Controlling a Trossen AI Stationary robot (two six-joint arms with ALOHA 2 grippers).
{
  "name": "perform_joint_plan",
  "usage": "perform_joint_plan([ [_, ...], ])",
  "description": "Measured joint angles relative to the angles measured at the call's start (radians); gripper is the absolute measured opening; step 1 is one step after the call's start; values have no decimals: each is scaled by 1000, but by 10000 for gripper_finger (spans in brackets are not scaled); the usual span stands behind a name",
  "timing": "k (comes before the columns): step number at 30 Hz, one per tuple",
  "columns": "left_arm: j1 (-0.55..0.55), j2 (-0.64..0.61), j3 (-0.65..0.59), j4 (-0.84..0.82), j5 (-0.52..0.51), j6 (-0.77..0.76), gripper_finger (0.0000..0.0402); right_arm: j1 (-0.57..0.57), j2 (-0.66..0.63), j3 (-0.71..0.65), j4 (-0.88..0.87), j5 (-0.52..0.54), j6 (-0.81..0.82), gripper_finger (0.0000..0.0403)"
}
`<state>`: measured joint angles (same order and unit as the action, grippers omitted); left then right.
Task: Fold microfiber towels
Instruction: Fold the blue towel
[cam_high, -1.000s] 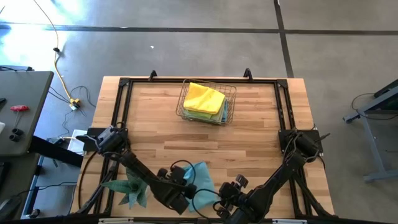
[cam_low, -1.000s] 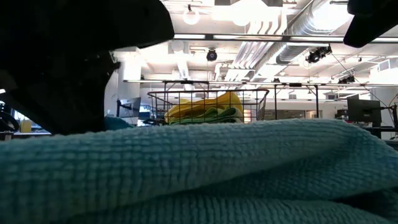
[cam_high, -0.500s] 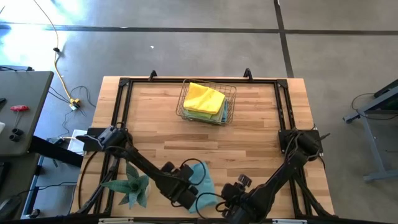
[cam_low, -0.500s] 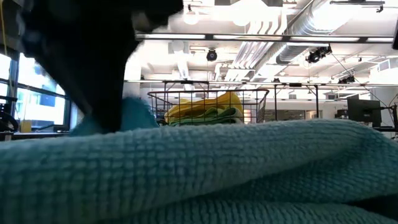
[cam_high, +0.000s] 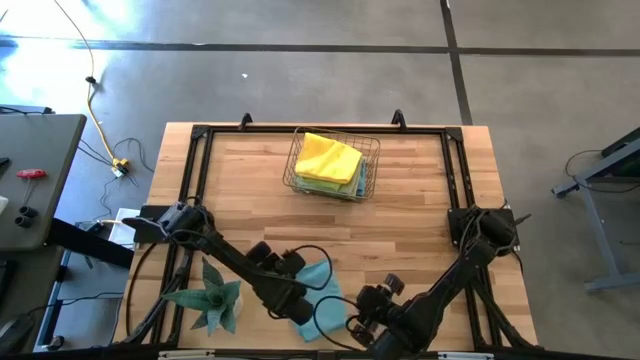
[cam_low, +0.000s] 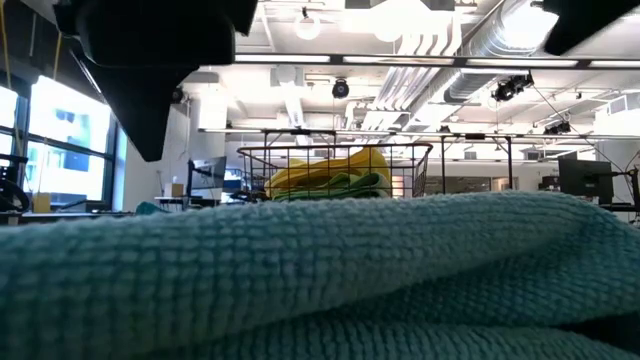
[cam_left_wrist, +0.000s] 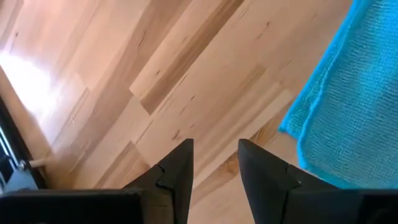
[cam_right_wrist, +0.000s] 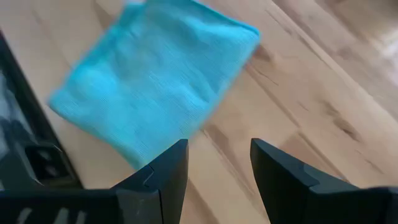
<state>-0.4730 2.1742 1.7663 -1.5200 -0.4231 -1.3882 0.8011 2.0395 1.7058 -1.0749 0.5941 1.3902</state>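
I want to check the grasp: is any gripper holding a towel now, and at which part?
Nothing is held. The left gripper and the right gripper are both open over bare wood, beside the blue towel.

A teal towel with a waffle-like weave filled the lower half of the low view, lying right before the camera, its top edge rising gently toward the right; beyond it stood a wire basket holding folded yellow and green towels. A dark part of an arm hung in from the upper left corner, clear of the teal towel; another dark shape cut the upper right corner; behind lay a bright room with ceiling ducts and lights.
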Motion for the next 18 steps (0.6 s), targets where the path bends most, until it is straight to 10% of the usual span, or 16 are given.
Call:
perform_joint_plan([
  [18, -269, -1, 113, 166, 0, 120, 117, -198, -1, -397, 975, -330, -345, 167],
])
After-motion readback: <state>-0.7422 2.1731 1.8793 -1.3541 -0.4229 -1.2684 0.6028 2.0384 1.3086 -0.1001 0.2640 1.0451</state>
